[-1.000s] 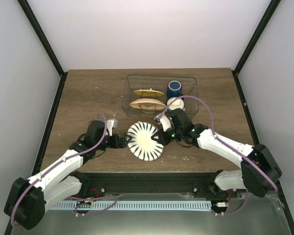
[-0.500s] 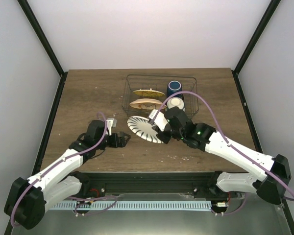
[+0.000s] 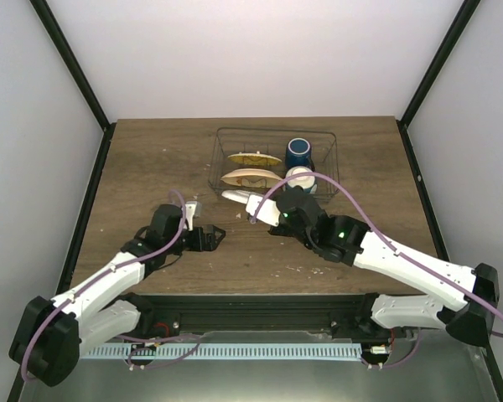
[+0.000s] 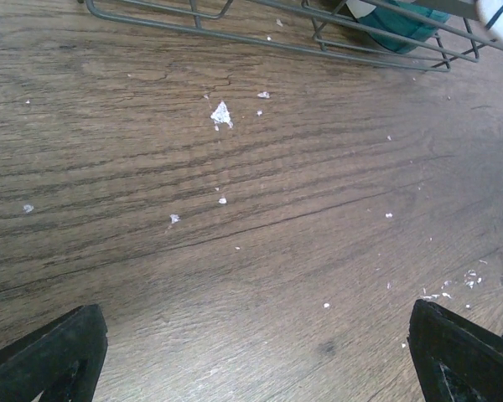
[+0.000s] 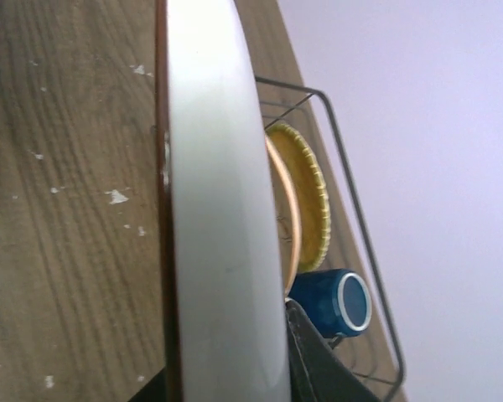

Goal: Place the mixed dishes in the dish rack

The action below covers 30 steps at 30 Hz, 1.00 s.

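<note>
The wire dish rack stands at the table's back middle. In it a yellow-orange plate and a cream plate stand on edge, with the dark blue mug and the small white bowl to their right. My right gripper is shut on a white plate with black stripes, held edge-on at the rack's front left. In the right wrist view this plate's rim fills the middle, with the yellow plate and the mug beyond it. My left gripper is open and empty over bare wood.
The left wrist view shows scratched wood with white crumbs, the rack's lower wires along the top edge, and both black fingertips far apart. Black frame posts border the table.
My right gripper carried the striped plate from the table's middle back toward the rack and turned it from face-up to edge-on. The left arm stayed put, its jaws fully apart.
</note>
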Each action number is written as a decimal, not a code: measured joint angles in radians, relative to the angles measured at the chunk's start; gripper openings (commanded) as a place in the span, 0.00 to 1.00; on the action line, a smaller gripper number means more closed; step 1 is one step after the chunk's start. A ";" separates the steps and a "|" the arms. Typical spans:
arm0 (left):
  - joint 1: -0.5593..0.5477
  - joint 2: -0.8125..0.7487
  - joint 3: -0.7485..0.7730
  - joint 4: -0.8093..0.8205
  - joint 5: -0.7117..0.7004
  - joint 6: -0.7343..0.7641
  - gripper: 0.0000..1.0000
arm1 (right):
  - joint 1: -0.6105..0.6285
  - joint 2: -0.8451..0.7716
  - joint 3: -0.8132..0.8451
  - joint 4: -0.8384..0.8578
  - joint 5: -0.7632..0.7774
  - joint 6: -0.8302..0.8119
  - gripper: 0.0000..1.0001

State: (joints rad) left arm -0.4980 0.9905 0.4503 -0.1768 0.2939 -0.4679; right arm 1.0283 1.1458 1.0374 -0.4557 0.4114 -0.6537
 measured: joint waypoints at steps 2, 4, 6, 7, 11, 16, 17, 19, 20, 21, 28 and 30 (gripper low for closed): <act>0.000 0.002 -0.002 0.005 0.002 0.000 1.00 | 0.002 -0.012 0.000 0.019 0.019 -0.052 0.01; 0.000 0.003 -0.003 0.008 0.003 0.000 1.00 | 0.003 -0.022 -0.001 0.043 0.040 -0.103 0.01; 0.000 0.003 -0.003 0.011 0.003 0.000 1.00 | 0.003 -0.034 -0.013 0.092 0.063 -0.164 0.01; 0.000 0.005 -0.003 0.012 0.003 0.000 1.00 | 0.003 -0.040 -0.024 0.121 0.071 -0.192 0.01; 0.000 0.008 -0.005 0.012 0.003 0.000 1.00 | 0.003 -0.055 -0.082 0.235 0.092 -0.294 0.01; 0.000 0.006 -0.008 0.011 0.003 0.000 1.00 | 0.002 -0.045 -0.129 0.283 0.095 -0.349 0.01; 0.000 0.005 -0.008 0.011 0.003 0.000 1.00 | 0.000 -0.043 -0.137 0.290 0.094 -0.354 0.01; 0.000 -0.001 -0.009 0.011 0.003 0.000 1.00 | -0.003 -0.038 -0.149 0.296 0.094 -0.360 0.01; 0.000 -0.004 -0.010 0.011 0.003 0.000 1.00 | -0.005 -0.037 -0.159 0.305 0.093 -0.362 0.01; 0.000 -0.007 -0.010 0.011 0.003 0.000 1.00 | -0.006 -0.036 -0.166 0.310 0.092 -0.364 0.01; 0.000 -0.012 -0.014 0.011 0.003 -0.001 1.00 | -0.031 -0.003 -0.213 0.378 0.079 -0.369 0.01; 0.000 -0.012 -0.014 0.011 0.003 0.000 1.00 | -0.040 0.010 -0.224 0.397 0.072 -0.368 0.01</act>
State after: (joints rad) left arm -0.4980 0.9787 0.4362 -0.1661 0.2966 -0.4683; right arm 0.9878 1.1561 0.8139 -0.0582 0.4835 -1.0214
